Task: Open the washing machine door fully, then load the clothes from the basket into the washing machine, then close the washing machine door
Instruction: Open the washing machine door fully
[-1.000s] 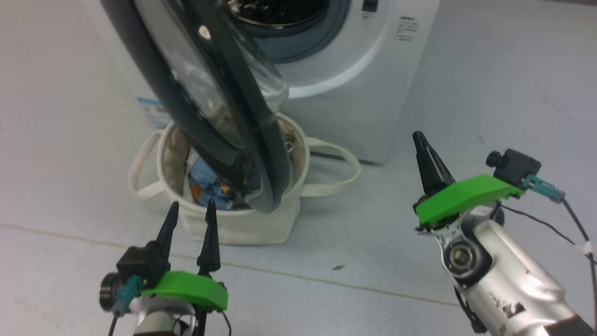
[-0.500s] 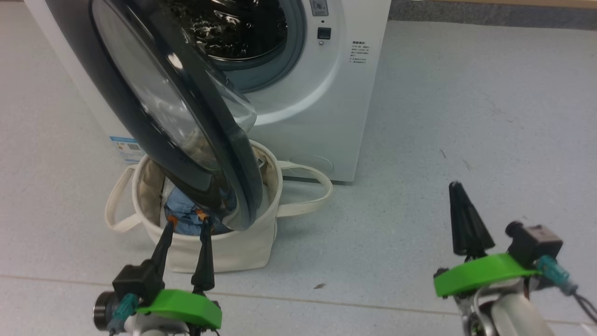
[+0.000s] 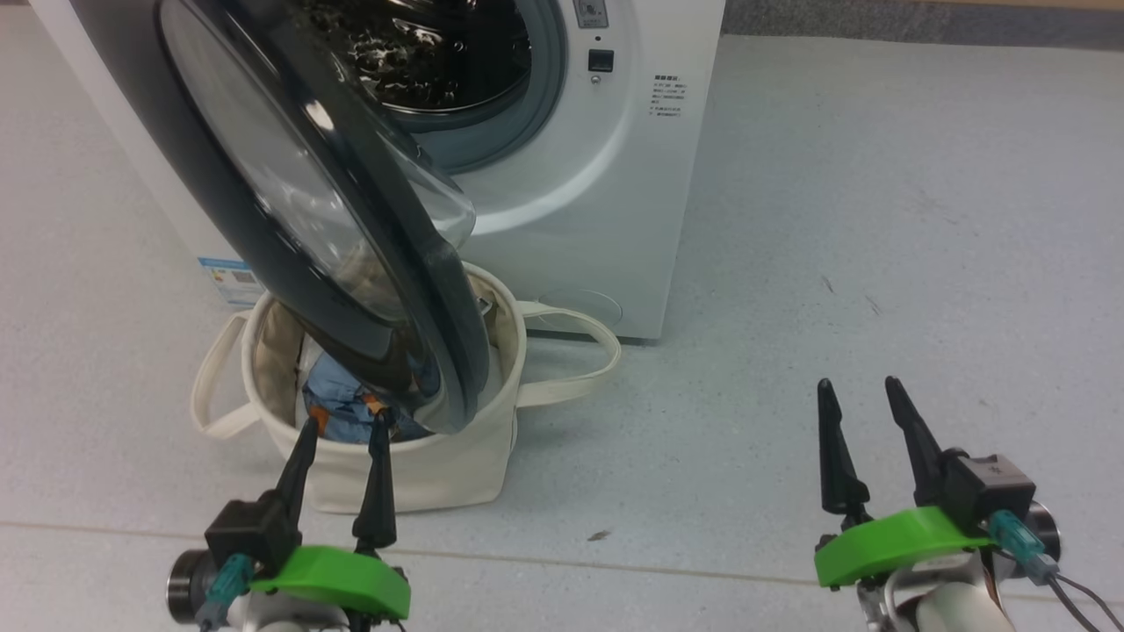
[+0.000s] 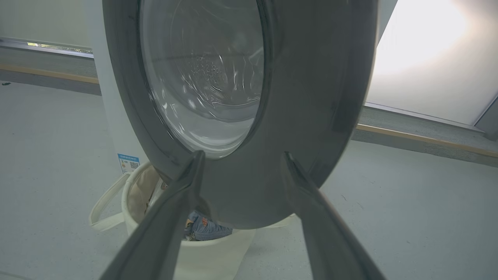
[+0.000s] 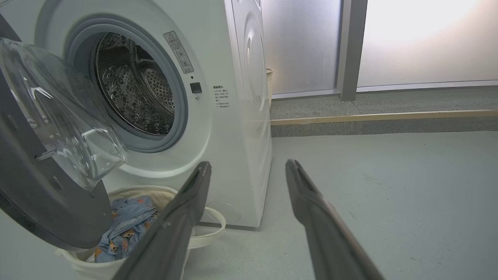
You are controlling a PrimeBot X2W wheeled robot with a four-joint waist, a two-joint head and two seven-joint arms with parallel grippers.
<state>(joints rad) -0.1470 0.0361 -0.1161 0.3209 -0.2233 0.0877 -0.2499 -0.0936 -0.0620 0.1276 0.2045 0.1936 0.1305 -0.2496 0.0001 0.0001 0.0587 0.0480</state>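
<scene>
Canvas basket (image 3: 421,474) sits under glossy door (image 3: 290,219) (left end effector (image 3: 344,421), right end effector (image 3: 858,382) agape).

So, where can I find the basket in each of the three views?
Head view: the basket, lower left of centre.
Left wrist view: basket, at the bottom, left of centre.
Right wrist view: basket, bottom left corner.
Shared landmark: the washing machine door, whose dark lower rim hangs over the basket.

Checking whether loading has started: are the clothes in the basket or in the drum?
In the basket: the clothes lie bunched inside it, below the open door. The drum shows bare metal.
</scene>
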